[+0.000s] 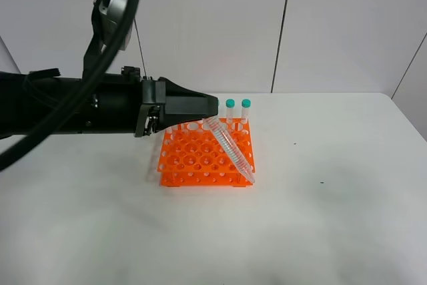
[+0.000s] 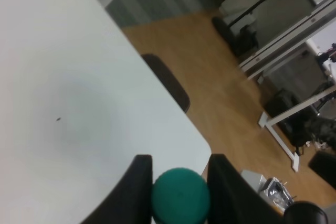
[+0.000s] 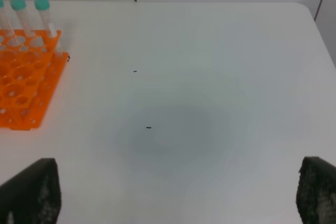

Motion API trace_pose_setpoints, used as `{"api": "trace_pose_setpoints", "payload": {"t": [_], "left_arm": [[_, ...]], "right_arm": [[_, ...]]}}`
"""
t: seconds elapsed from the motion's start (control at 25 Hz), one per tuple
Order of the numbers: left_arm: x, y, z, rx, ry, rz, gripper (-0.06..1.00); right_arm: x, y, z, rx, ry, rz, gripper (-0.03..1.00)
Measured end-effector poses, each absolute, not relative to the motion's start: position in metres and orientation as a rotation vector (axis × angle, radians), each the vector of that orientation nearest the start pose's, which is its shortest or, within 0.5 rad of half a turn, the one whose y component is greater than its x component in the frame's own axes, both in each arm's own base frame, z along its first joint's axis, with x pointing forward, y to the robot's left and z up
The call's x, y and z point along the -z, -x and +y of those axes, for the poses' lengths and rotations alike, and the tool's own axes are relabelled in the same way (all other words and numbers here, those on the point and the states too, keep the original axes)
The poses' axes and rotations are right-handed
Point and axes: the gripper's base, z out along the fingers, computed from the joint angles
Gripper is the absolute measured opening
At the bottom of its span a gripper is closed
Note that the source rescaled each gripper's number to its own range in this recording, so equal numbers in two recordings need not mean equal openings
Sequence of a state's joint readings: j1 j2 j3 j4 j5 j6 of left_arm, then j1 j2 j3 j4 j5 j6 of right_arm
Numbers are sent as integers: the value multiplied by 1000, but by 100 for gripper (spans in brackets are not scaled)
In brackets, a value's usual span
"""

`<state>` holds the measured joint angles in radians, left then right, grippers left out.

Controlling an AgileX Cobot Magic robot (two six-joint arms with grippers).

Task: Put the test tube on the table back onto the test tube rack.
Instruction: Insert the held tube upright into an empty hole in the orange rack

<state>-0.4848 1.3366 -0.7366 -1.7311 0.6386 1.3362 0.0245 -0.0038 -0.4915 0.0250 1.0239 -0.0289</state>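
Over the test tube rack [image 1: 193, 158], my left gripper [image 2: 179, 174] clamps the test tube [image 1: 231, 150] by its cap [image 2: 180, 198], tube tilted, tip by rack's near-right corner; right gripper [image 3: 174, 190] released.

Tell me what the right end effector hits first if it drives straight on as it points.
Most likely the bare white matte tabletop: the open right end effector aims down at it with nothing ahead. The orange plastic test tube rack lies off to the side, it seems.

Two spare teal-capped tubes [image 1: 230, 105] stand upright, side by side. Wooden floor [image 2: 210, 77], white bench frame [image 2: 289, 36]; grey wall panels [image 1: 213, 25] behind.
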Motion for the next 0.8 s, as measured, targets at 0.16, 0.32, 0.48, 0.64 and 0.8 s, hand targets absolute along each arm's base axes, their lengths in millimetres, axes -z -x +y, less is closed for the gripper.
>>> {"api": "trace_pose_setpoints", "payload": {"t": [0.16,0.32,0.48,0.64,0.8], "left_arm": [[-286,-209,-168,1159,-486,1985,0],[-307,-208,-160,1069,-476,1914,0],[-335,-205,-155,860,-575,1837,0],[-351,-204,-156,616,-686,1791,0],[-352,-203,-160,438,-754,1743,0]], "right_arm": [[-278,3,2,-27,54,2011,100],[-278,3,2,-27,54,2011,100],[-278,3,2,-27,54,2011,100],[-278,3,2,-27,54,2011,100],[-278,3,2,-27,54,2011,100]]}}
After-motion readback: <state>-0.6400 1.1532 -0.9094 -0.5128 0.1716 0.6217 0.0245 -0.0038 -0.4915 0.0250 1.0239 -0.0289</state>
